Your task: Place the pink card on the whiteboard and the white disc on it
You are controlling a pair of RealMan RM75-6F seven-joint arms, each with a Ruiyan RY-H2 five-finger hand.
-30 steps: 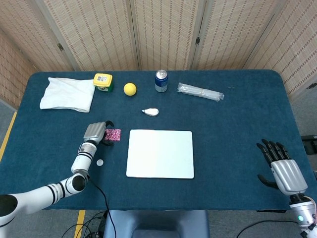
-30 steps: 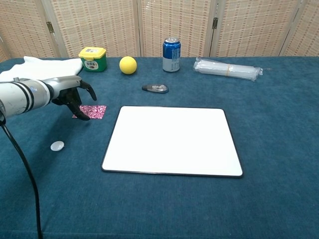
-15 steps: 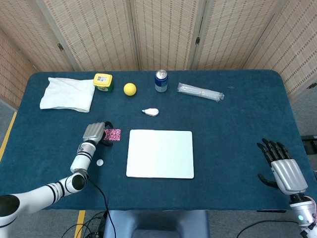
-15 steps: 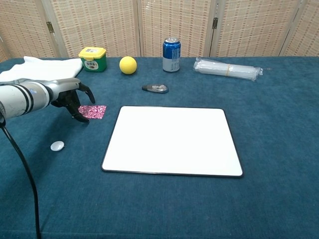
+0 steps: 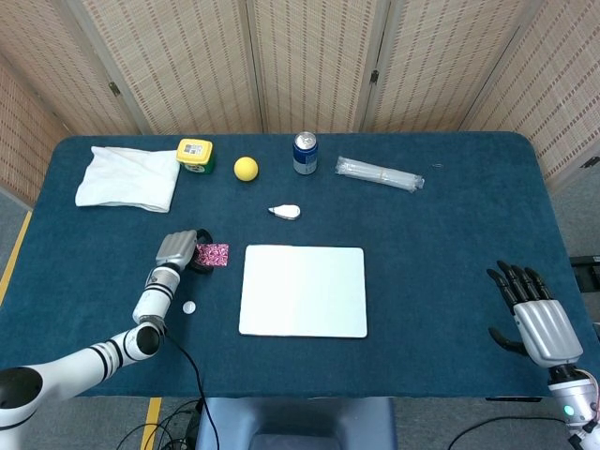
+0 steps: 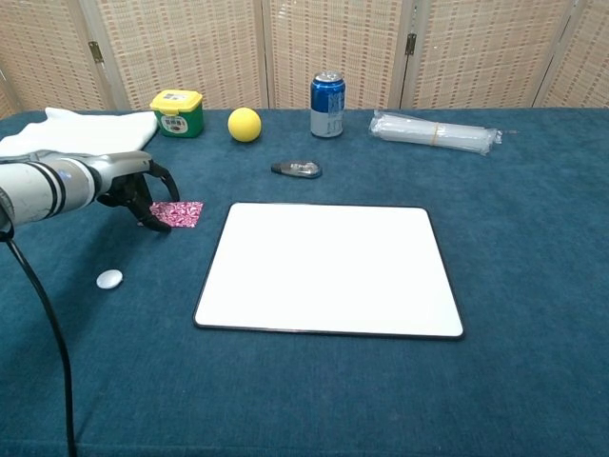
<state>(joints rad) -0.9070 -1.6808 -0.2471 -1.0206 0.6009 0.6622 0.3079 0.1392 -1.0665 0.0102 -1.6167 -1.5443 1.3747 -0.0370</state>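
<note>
The pink patterned card (image 5: 213,254) (image 6: 180,213) lies flat on the blue cloth just left of the whiteboard (image 5: 303,291) (image 6: 328,267). My left hand (image 5: 179,249) (image 6: 133,187) arches over the card's left edge, its dark fingers curled down and its fingertips (image 6: 152,217) at the card's front and back edges. I cannot see a grip on the card. The small white disc (image 5: 189,307) (image 6: 109,278) sits on the cloth nearer me, beside my left forearm. My right hand (image 5: 530,314) hovers by the table's front right edge, fingers spread and holding nothing; it shows only in the head view.
Along the back lie a white cloth (image 5: 128,177) (image 6: 76,129), a green tub (image 5: 195,155) (image 6: 177,112), a yellow ball (image 5: 246,168) (image 6: 245,124), a blue can (image 5: 305,153) (image 6: 327,91) and a clear plastic packet (image 5: 380,173) (image 6: 433,131). A small grey-white device (image 5: 285,212) (image 6: 297,169) lies behind the whiteboard.
My left hand has drawn slightly left and back, from over the card's corner to its left edge. The card, disc and right hand have stayed put.
</note>
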